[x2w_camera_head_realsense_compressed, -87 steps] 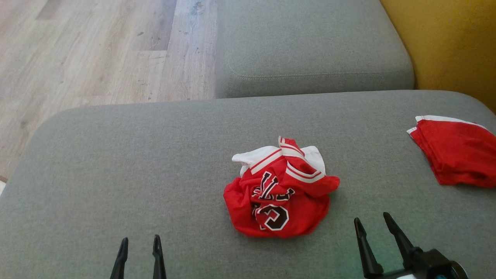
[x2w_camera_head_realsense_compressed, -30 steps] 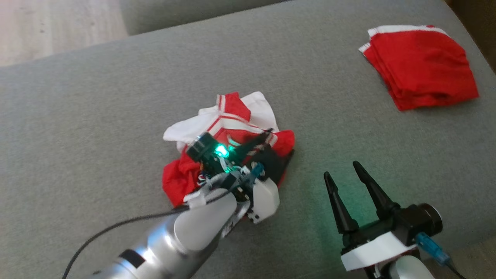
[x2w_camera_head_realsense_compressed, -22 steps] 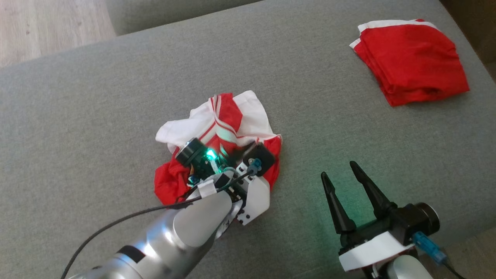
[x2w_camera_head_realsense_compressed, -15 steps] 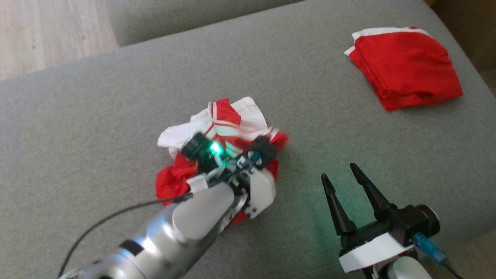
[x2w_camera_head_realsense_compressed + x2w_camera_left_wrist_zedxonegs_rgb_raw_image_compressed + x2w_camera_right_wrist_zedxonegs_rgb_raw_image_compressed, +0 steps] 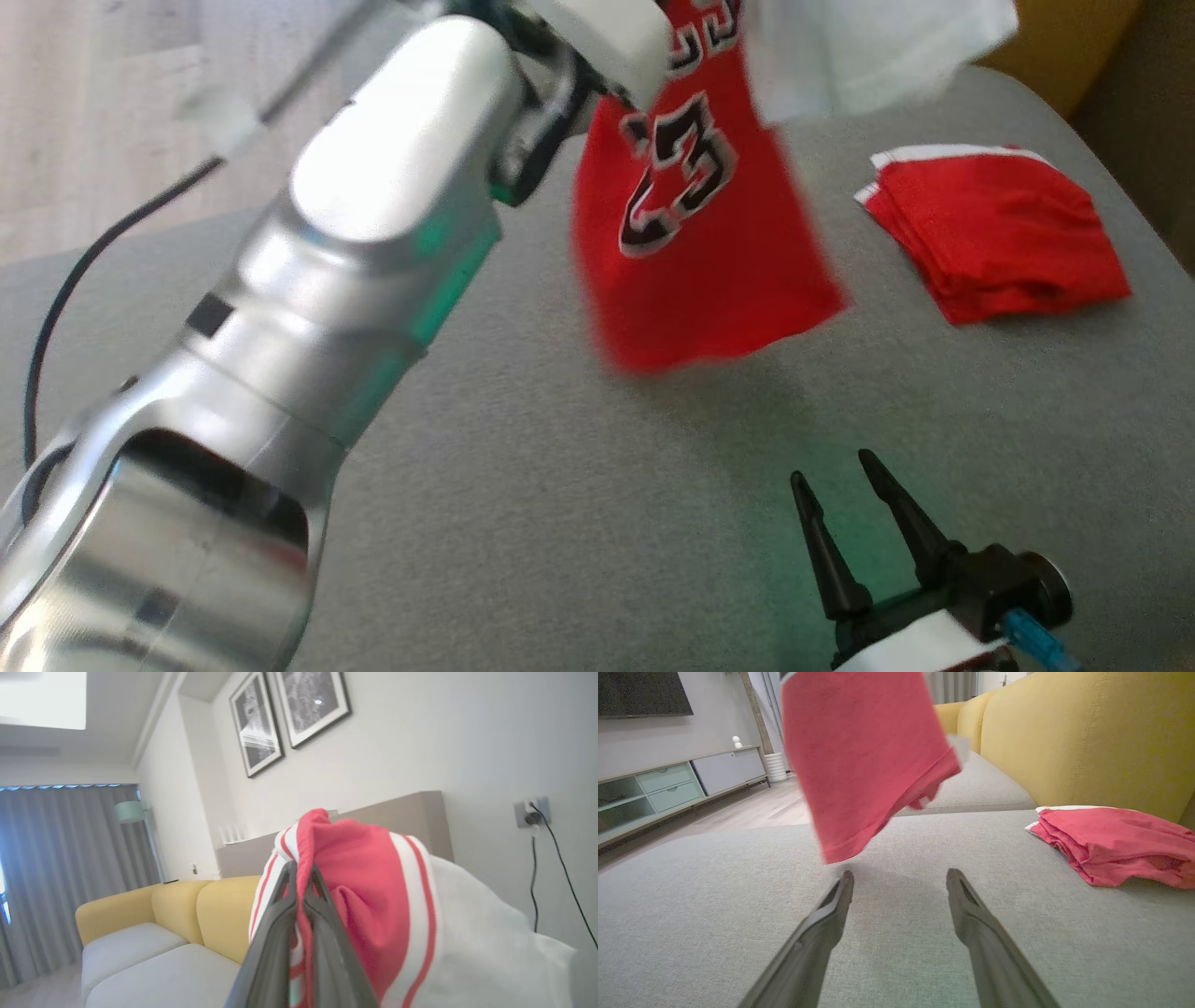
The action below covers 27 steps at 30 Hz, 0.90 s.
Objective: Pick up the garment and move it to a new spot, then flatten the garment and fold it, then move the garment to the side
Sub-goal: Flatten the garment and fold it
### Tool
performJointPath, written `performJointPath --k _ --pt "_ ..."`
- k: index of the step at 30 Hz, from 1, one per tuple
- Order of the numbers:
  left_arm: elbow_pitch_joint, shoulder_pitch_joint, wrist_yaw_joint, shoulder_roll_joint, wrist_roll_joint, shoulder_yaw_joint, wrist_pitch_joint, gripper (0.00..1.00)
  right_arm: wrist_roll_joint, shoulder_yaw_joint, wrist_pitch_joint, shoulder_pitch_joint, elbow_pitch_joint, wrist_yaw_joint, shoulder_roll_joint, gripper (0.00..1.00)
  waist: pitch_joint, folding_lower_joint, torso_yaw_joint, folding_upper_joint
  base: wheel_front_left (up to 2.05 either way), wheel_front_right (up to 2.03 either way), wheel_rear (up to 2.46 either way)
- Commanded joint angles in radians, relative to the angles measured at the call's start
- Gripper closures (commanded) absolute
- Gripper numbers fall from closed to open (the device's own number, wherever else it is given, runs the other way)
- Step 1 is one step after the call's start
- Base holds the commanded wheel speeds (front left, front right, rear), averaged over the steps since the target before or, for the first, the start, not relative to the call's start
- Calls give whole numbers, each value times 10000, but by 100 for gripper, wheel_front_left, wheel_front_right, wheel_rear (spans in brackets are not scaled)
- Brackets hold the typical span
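The garment (image 5: 700, 243), a red jersey with black-and-white numbers and white trim, hangs in the air above the grey sofa cushion (image 5: 579, 523), held from the top of the head view. My left gripper (image 5: 303, 870) is shut on its red-and-white striped edge (image 5: 364, 882), raised high with the silver forearm (image 5: 373, 205) stretching up across the head view. In the right wrist view the garment's (image 5: 864, 751) lower hem dangles just above the cushion. Low over the cushion's near right part, my right gripper (image 5: 836, 467) is open and holds nothing, also seen as (image 5: 899, 877).
A folded red garment (image 5: 990, 229) with white trim lies at the cushion's far right, also (image 5: 1115, 842). A yellow sofa back (image 5: 1087, 742) rises behind it. Wooden floor (image 5: 84, 112) lies beyond the cushion's far left, with a low TV cabinet (image 5: 668, 788) across the room.
My left gripper shut on the crumpled garment and lifted it off the cushion; it now hangs unfurled in the air. The right gripper stayed open in place. The head camera tilted.
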Motion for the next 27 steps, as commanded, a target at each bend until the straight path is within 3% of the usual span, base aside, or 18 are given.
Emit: performJointPath --k 1,7,12,17,18,19,20,27 --pt "60 260 -3 384 -343 474 -9 100 -82 132 -38 -191 -337 -9 2 0 -148 1 322 0 0 0 0" --pt "448 3640 172 866 -1502 1093 -865 100 -131 -54 -38 -91 -417 -9 57 0 -65 1 959 0 0 0 0" --pt "379 6427 -69 977 -2110 1588 -1434 100 -187 -226 -38 -89 -493 -9 27 0 115 1 1271 0 0 0 0" --pt "-621 8760 -88 975 -1706 3360 -1501 100 -210 -287 -38 -118 -530 -9 -109 0 309 1 1587 0 0 0 0" --pt "-917 9113 -72 930 -1443 3754 -1502 81 -208 -292 -38 -120 -531 -9 -126 0 322 1 1646 0 0 0 0" --pt "-1197 9445 -58 865 -1171 4114 -1502 32 -209 -294 -38 -116 -528 -9 -143 0 319 1 1701 0 0 0 0" --pt "-1429 9742 -30 813 -850 4397 -1503 0 -211 -292 -38 -111 -521 -9 -154 0 312 1 1744 0 0 0 0" --pt "-2526 10931 510 630 1468 5371 -1505 0 -214 -228 -38 -121 -486 -9 -186 0 232 1 1906 0 0 0 0"
